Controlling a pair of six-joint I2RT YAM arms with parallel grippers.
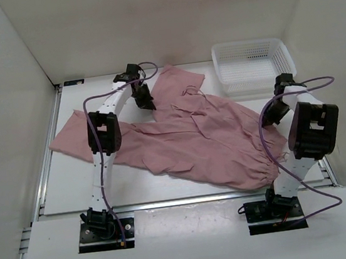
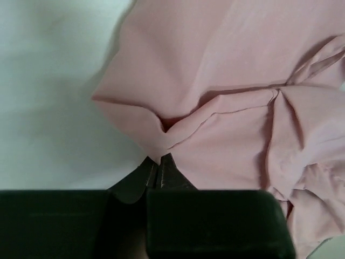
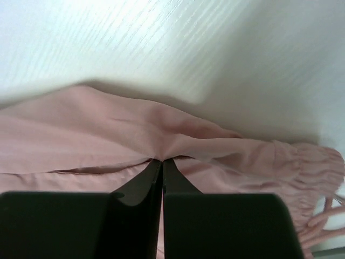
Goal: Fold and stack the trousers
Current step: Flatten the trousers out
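Note:
The dusty-pink trousers (image 1: 187, 140) lie spread and wrinkled across the white table, one leg reaching to the left, the other toward the back. My left gripper (image 1: 147, 102) is at the far side of the cloth and is shut on a pinched fold at the trousers' edge (image 2: 161, 141). My right gripper (image 1: 277, 115) is at the cloth's right edge, shut on a fold of the trousers (image 3: 161, 151) beside the gathered waistband (image 3: 318, 167). Drawstrings (image 1: 190, 92) lie loose near the upper part.
A white plastic mesh basket (image 1: 253, 63) stands at the back right corner. White walls enclose the table on the left, back and right. Purple cables loop off both arms. A metal rail (image 1: 46, 176) runs along the table's left edge.

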